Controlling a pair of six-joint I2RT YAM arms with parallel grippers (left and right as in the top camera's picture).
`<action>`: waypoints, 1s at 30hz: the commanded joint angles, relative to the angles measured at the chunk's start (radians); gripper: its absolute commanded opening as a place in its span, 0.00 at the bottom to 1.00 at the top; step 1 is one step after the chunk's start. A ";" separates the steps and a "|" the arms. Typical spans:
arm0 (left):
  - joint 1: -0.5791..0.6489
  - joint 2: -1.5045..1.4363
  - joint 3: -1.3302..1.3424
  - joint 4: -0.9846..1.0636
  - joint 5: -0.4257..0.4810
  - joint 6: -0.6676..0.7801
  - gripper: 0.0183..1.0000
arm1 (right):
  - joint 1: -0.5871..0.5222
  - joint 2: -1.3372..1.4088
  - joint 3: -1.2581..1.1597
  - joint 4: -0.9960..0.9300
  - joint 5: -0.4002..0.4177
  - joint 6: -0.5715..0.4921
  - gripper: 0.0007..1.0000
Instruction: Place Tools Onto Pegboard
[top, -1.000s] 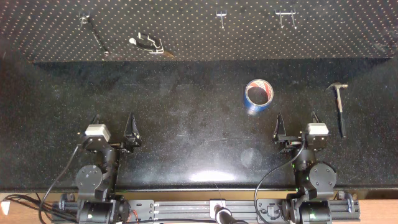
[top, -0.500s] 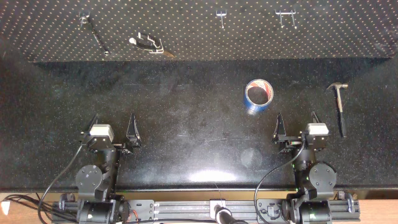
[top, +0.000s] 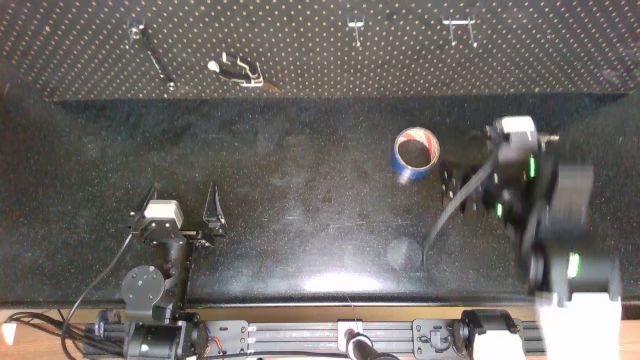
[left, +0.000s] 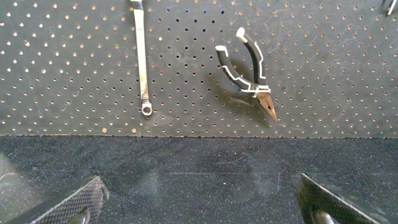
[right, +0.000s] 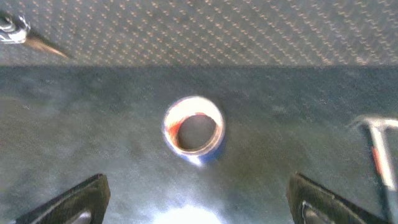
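Beyond both grippers, pegboard (top: 300, 40) covers the far wall; black speckled table (top: 300, 150) runs from it back to the arm bases. Right arm (top: 555, 215) is raised above the table, well forward of its base. Right gripper (right: 198, 199) has fingers spread wide with nothing between them. It hangs above the table and points toward the board. Left arm (top: 150, 270) is folded near its base. Left gripper (top: 183, 205) sits well above the table, also spread wide and holding nothing, and faces the pegboard. Tape roll (right: 194, 132), blue with a reddish inner face, lies on the table ahead of the right gripper, in line with the gap between its fingers and short of the board; the roll touches neither finger. Hammer (right: 379, 149) lies on the table off the right gripper's outer side, away from the left arm, apart from the roll. Wrench (left: 142, 56) hangs on the board straight ahead of the left gripper. Pliers (left: 245, 68), black and white handles, hang tip-down beside the wrench, not touching it. Two bare metal hooks (top: 354, 28) (top: 459, 28) sit on the board far ahead of the right gripper, above the tape roll's stretch of table.
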 joint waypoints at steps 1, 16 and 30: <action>0.002 -0.010 -0.002 -0.008 0.010 0.016 1.00 | 0.070 0.508 0.367 -0.268 -0.106 -0.023 0.93; 0.002 -0.010 -0.002 -0.008 0.010 0.016 1.00 | 0.252 1.084 0.577 -0.299 0.014 0.207 0.93; 0.002 -0.010 -0.002 -0.008 0.010 0.016 0.99 | 0.243 1.162 0.575 -0.247 0.032 0.248 0.43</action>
